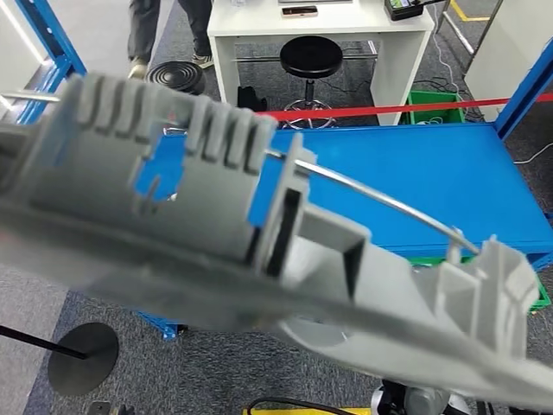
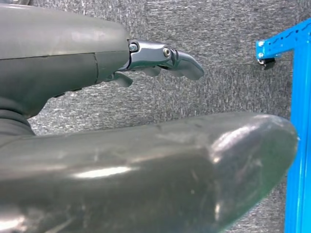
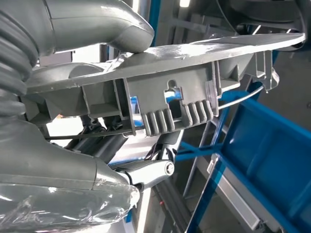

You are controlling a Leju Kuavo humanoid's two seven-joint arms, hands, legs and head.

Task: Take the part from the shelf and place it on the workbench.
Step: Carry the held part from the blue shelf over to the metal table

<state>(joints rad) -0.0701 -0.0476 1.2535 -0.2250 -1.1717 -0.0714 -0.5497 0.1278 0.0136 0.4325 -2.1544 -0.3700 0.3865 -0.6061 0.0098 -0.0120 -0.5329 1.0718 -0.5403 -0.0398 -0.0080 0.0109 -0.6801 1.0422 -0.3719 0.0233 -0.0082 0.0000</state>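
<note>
Blue workbench [image 1: 456, 181] top lies beyond the part, with a green bin [image 1: 435, 108] behind it, contents unclear. Long grey ribbed part [image 1: 215, 216] is held up close to the head camera, above the workbench's near edge. Right hand [image 3: 73, 92] grips the part, thumb pressed on its flat face. Left hand [image 2: 121, 121] holds nothing, fingers [image 2: 165, 57] extended over carpet.
</note>
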